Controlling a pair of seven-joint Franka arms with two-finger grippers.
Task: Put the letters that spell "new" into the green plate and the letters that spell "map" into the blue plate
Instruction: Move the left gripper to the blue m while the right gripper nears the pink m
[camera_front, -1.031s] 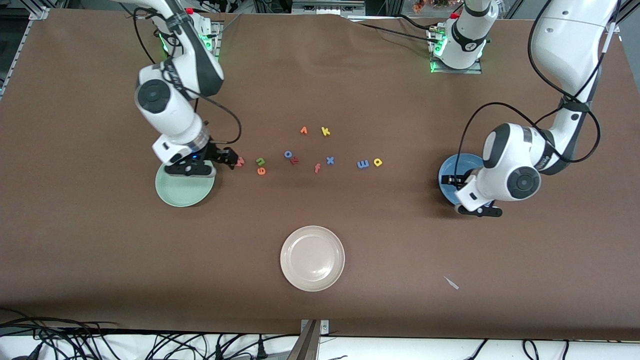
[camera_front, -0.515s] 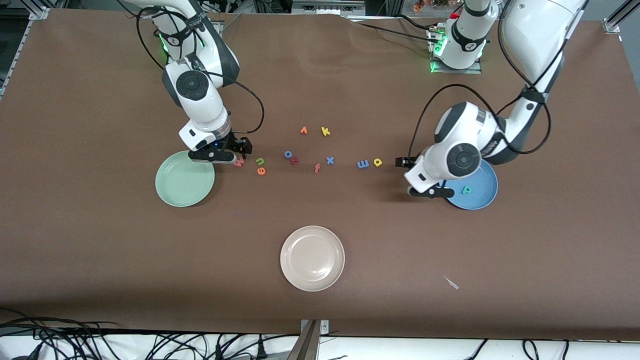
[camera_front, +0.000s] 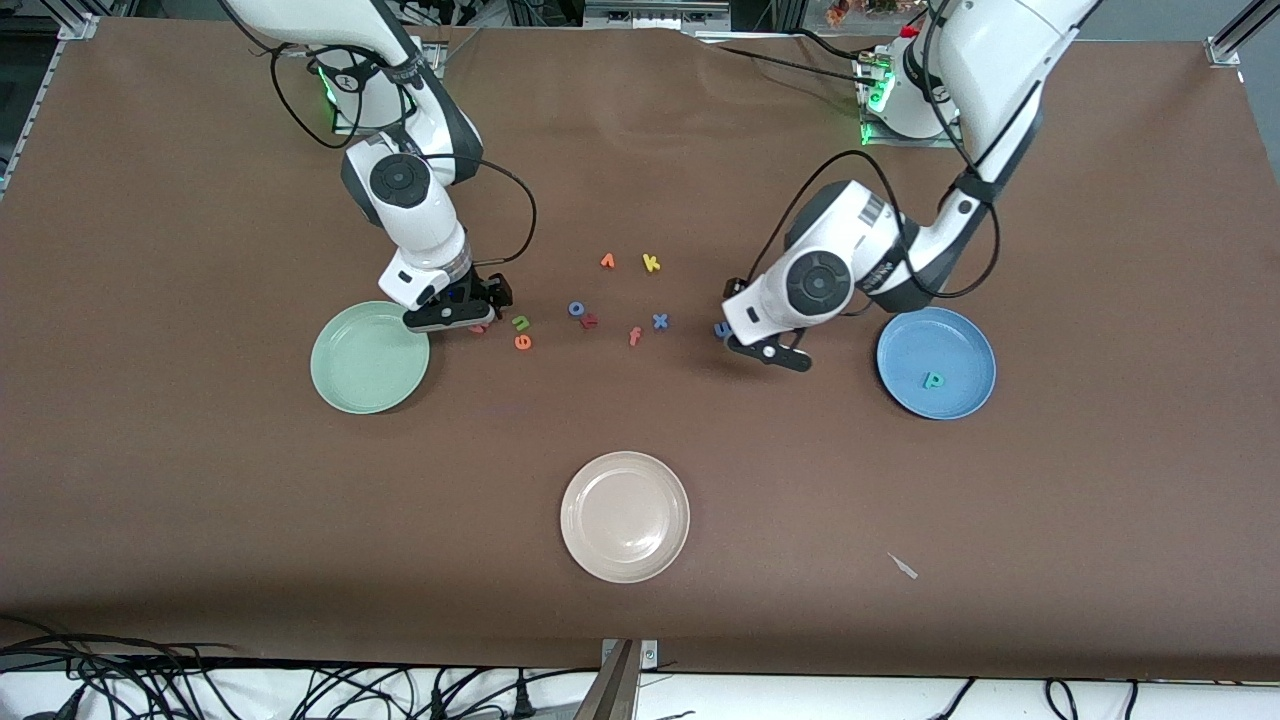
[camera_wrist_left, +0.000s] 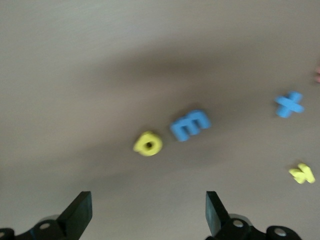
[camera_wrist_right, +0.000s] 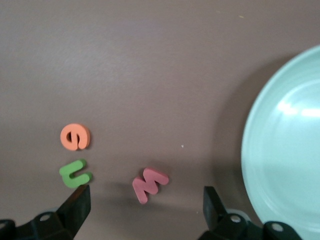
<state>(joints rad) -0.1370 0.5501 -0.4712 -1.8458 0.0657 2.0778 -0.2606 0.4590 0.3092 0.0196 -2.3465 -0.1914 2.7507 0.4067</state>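
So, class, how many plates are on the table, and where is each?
3. The green plate toward the right arm's end, the blue plate toward the left arm's end, the beige plate between them, nearest the front camera.

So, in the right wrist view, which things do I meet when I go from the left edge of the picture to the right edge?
Lime-green "n" and orange "e" come first, one above the other in the picture, so they share a place → dull-red "w" → green plate.
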